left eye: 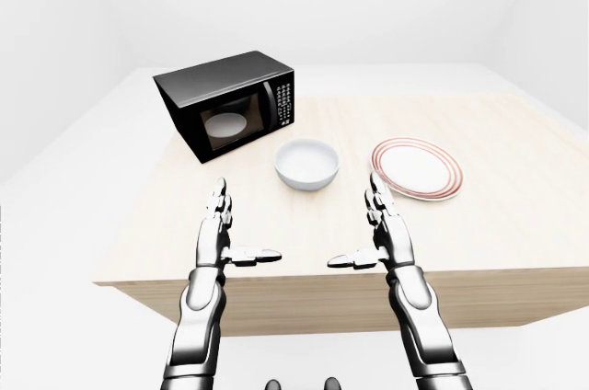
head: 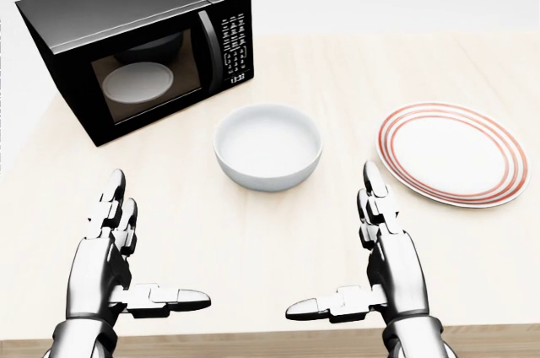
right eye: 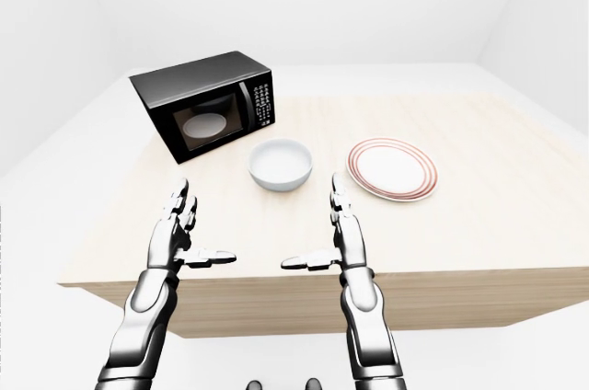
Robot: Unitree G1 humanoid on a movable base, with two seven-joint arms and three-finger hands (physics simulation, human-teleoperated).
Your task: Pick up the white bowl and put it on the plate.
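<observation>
The white bowl [head: 268, 146] stands upright on the light wooden table [head: 278, 240], in the middle of the head view. The white plate with red rings [head: 458, 154] lies to its right, apart from it. My left hand [head: 135, 261] is open and empty at the lower left, fingers pointing up and thumb pointing right. My right hand [head: 359, 257] is open and empty at the lower right, thumb pointing left. Both hands hover over the table's near edge, short of the bowl.
A black microwave [head: 139, 46] stands at the upper left of the table, door shut, with a white dish seen through its window. The table's near edge [left eye: 340, 284] runs below my hands. White floor and walls surround it.
</observation>
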